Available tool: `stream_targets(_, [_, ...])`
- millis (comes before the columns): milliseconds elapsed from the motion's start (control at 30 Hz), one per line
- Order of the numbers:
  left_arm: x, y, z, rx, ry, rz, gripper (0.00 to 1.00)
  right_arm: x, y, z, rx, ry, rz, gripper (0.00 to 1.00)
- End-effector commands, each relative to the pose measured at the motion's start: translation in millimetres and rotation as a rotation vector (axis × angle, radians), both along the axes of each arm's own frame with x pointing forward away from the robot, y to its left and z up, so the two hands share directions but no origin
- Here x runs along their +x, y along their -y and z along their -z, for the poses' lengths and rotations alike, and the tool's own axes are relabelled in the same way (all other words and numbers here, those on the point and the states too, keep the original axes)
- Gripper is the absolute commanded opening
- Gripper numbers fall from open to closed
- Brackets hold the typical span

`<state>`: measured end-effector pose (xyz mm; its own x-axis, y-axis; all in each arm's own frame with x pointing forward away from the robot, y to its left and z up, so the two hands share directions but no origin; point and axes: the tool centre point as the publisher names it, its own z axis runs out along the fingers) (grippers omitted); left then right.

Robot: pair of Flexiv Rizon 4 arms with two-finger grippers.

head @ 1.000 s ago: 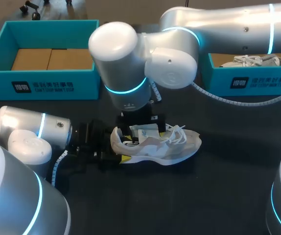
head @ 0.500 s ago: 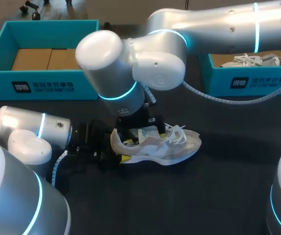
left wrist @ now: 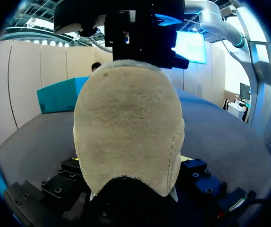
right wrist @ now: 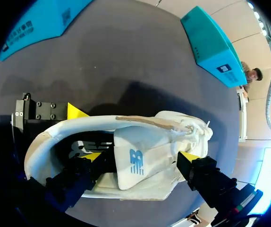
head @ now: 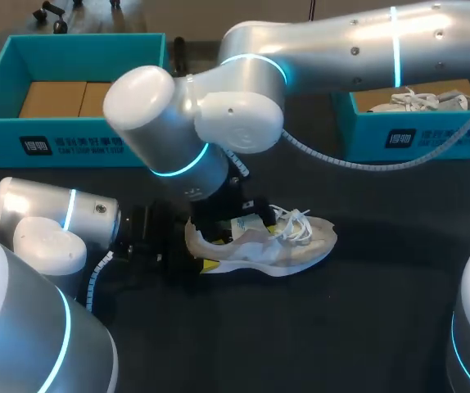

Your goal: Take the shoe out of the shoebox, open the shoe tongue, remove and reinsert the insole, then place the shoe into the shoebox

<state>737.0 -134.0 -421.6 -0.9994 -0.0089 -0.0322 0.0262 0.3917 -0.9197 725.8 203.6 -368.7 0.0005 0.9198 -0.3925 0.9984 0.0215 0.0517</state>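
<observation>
The shoe [head: 280, 250] is clamped by the left gripper [head: 194, 252]; the right gripper [right wrist: 140, 158] does not hold its tongue [right wrist: 138, 139]. Overpulling may get it yanked free.

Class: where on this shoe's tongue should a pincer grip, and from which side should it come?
Grip the tongue at its free edge, the end toward the heel, coming from above into the opening of the shoe. Its other end is held under the laces toward the toe, so only that edge can lift.
</observation>
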Motion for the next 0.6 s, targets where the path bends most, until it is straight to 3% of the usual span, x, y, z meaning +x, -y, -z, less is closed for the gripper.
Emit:
stream_targets(33, [-1.0,0,0,0.006,0.0,-0.001,0.0,-6.9,0,-1,-0.038,0.145,0.311,1.0])
stream_targets(500, [-1.0,0,0,0.006,0.0,-0.001,0.0,-4.8,18,-17,-0.077,0.171,0.338,1.0])
stream_targets(600, [-1.0,0,0,0.006,0.0,-0.001,0.0,-5.4,20,-21,-0.077,0.169,0.344,0.79])
